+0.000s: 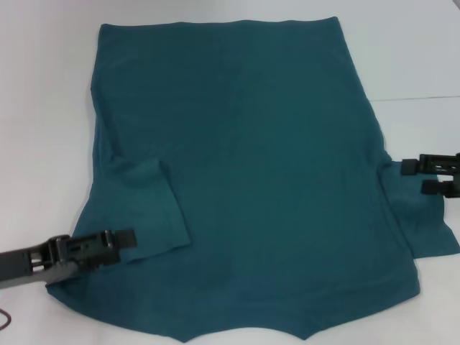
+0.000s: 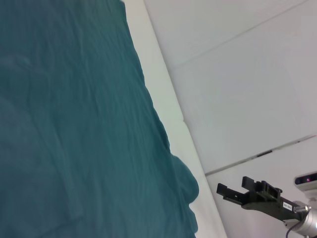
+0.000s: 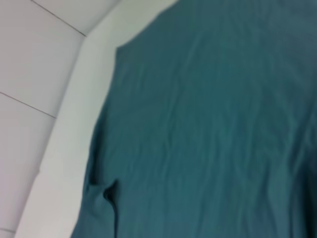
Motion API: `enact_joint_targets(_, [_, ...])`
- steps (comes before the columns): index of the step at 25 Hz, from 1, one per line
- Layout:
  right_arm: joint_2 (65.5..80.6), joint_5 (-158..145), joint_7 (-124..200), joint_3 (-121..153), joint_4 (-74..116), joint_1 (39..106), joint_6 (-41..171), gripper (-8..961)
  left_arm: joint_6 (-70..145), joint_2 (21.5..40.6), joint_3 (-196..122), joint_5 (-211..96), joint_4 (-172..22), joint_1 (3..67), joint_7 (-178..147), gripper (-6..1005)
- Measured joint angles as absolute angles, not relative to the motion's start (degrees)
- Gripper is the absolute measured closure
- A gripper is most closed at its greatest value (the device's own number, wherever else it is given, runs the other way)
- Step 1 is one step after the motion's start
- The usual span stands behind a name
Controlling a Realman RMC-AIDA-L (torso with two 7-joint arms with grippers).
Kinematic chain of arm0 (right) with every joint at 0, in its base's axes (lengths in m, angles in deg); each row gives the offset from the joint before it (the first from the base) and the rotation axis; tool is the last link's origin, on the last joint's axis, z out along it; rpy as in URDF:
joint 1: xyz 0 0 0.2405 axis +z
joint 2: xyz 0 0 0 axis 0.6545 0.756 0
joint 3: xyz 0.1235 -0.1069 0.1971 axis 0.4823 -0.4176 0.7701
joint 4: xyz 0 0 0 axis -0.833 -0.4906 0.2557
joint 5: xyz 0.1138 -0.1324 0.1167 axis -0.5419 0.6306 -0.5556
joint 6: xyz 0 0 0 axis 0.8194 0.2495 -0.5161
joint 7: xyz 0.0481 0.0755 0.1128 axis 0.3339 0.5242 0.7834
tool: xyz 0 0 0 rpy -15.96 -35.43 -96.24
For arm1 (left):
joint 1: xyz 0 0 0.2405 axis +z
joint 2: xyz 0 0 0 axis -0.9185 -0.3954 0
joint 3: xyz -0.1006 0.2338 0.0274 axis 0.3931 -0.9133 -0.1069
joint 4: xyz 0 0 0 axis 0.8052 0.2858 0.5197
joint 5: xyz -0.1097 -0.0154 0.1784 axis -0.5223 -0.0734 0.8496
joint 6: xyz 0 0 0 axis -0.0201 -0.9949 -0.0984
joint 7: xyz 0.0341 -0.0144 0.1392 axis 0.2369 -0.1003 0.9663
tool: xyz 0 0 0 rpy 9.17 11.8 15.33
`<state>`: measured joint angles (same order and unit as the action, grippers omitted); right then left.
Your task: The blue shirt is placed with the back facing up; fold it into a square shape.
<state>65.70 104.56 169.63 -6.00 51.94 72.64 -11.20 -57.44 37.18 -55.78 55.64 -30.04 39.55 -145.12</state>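
The blue shirt [image 1: 251, 172] lies spread flat across the white bench [image 1: 43, 108], its left sleeve folded in over the body, with the left tool [image 1: 123, 238] over that sleeve, fingers wide apart on nothing, and the right tool [image 1: 410, 177] at the right sleeve, fingers apart.

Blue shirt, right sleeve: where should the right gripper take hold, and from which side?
Grip the right sleeve at its outer cuff edge, coming in from the robot's right. On the blue shirt it lies flat and spread outward on the table, free edge facing the open right gripper, which is beside the armpit. The left sleeve is already folded in by the left gripper.
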Motion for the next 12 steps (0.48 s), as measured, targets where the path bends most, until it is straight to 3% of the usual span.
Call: enact_joint_targets(12, [60.61, 114.22, 180.84, -6.59, 53.49, 74.08, -16.89, 81, -54.83, 37.94, -55.84, 56.60, -33.86, 40.31, -134.55, 93])
